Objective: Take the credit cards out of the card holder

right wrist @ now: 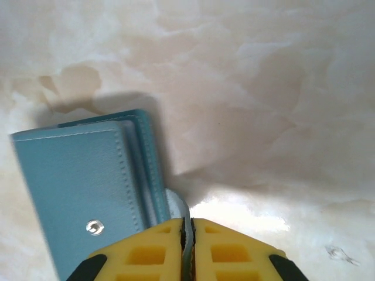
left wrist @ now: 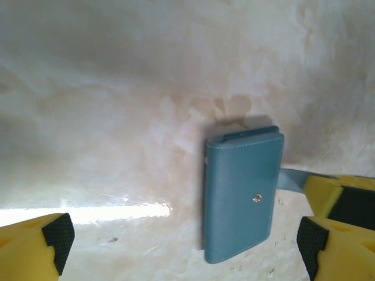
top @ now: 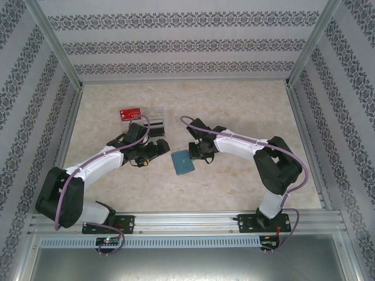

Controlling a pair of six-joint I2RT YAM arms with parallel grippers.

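Observation:
The card holder (top: 183,162) is a blue-grey wallet lying closed on the marbled table between my two arms. In the left wrist view the card holder (left wrist: 241,196) shows its snap stud, and a thin strap (left wrist: 290,178) runs from its right edge. My right gripper (right wrist: 187,225) is shut on that strap (right wrist: 179,206) right beside the card holder (right wrist: 76,187). My left gripper (left wrist: 184,249) is open just left of the holder, its fingers (left wrist: 50,240) wide apart with nothing between them. The credit cards are hidden.
A red card (top: 129,112) and a clear plastic tray (top: 153,121) lie on the table behind the left arm. Patterned walls and a metal frame (top: 184,81) enclose the table on three sides.

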